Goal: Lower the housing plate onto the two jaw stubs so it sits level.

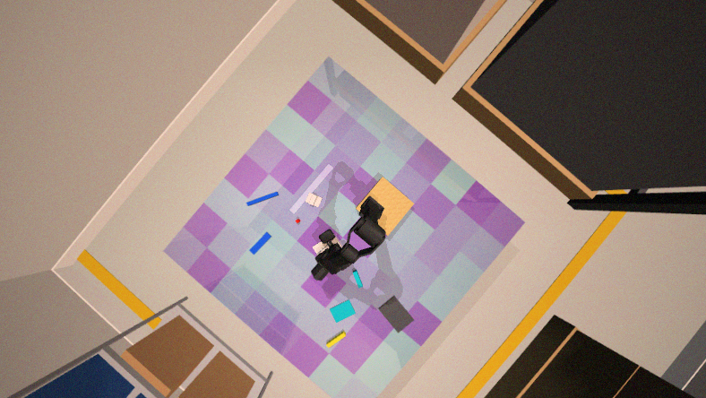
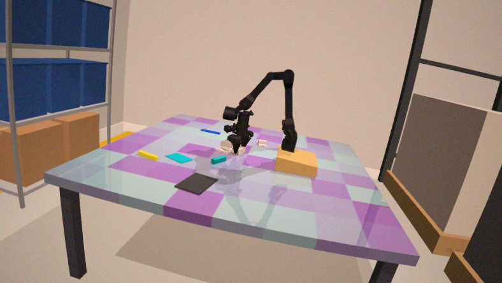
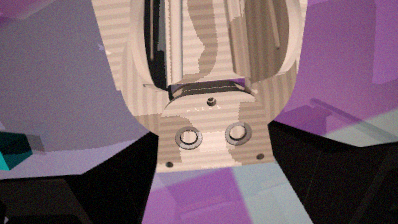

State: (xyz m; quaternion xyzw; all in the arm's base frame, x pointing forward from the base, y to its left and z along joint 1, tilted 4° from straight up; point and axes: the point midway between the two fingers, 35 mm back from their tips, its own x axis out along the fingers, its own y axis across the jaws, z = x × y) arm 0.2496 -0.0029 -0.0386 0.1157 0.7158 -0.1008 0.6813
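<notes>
Into the lowering step now: the gripper (image 1: 331,253) (image 2: 236,150) (image 3: 210,129) had its fingers set rather wide, clamped on the housing plate (image 3: 212,150) from both sides. The plate was at the near end of the cream body (image 1: 318,246) (image 2: 225,145) (image 3: 115,50), and two round stubs (image 3: 188,137) (image 3: 237,132) showed through its ringed holes. That looked like a plate on its stubs, late in the job, though whether it was fully down and level could not be told. The next move called for a check of the seat, a straight press if it stood proud, then opening evenly and a clean lift away; a sideways drag could have cocked it. The teal block (image 1: 357,278) (image 2: 218,160) (image 3: 15,150) sat apart from the plate. And the lettering? Tiny pale marks crossed the plate, too small to read; no brand or label was legible.
</notes>
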